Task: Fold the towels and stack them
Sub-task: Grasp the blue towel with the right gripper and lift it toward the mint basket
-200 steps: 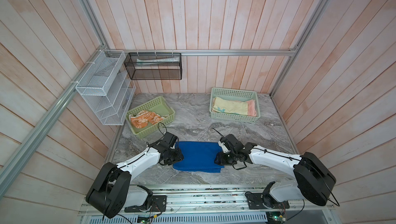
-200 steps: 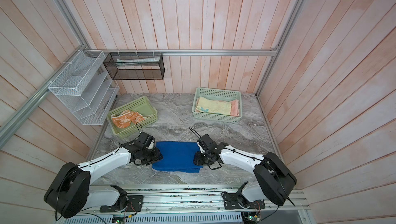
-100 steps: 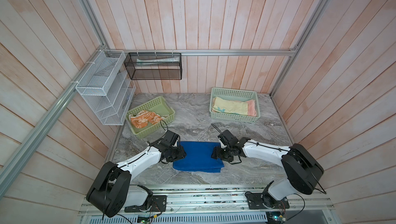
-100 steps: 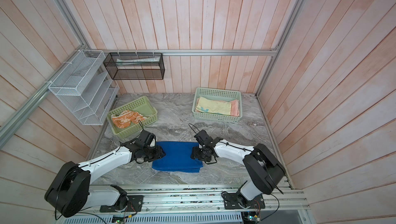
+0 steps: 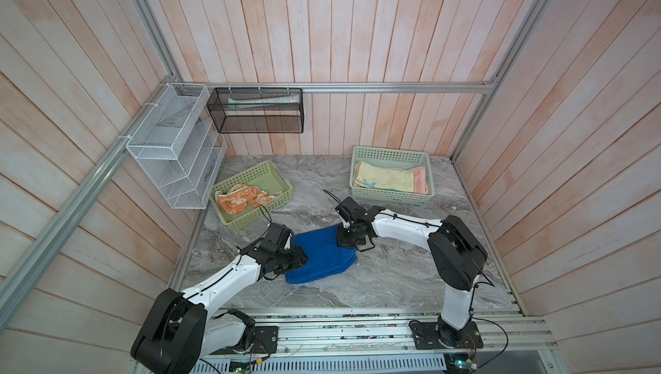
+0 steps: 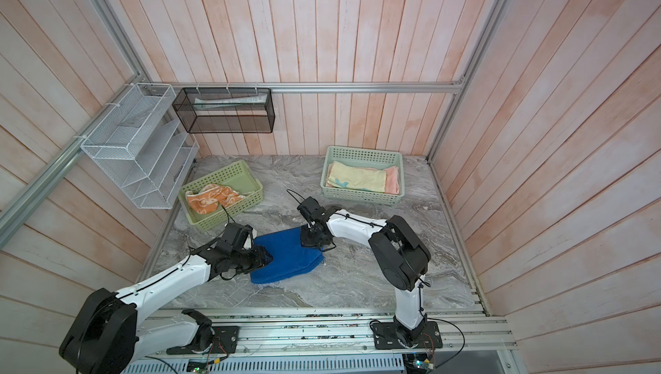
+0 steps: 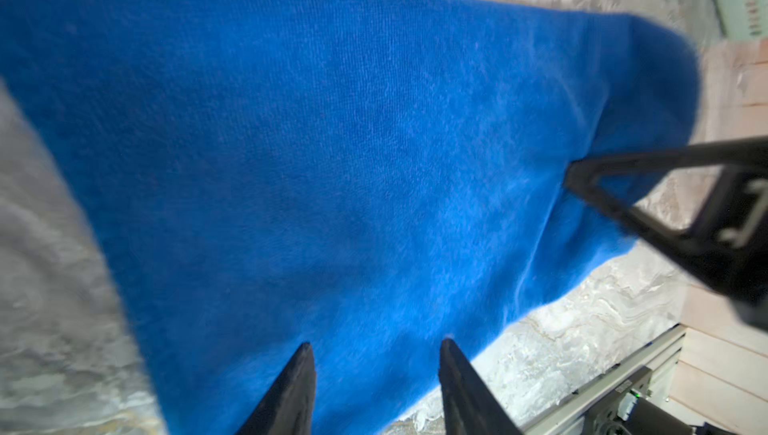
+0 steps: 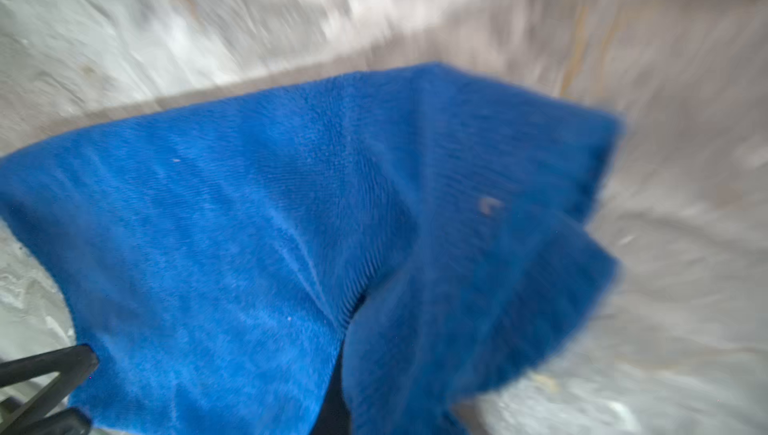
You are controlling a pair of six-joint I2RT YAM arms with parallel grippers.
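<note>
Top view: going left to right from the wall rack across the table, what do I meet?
white wire rack → yellow-green basket holding the orange towel → blue towel → mint-green basket holding the yellow towel, then the pink towel.

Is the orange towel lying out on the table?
No, the orange towel lies crumpled inside the green basket beside the white wire rack.

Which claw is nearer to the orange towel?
Left. The left claw sits at the blue towel, near the basket holding the orange towel; the right claw pinches the blue towel's opposite side, farther off.
</note>
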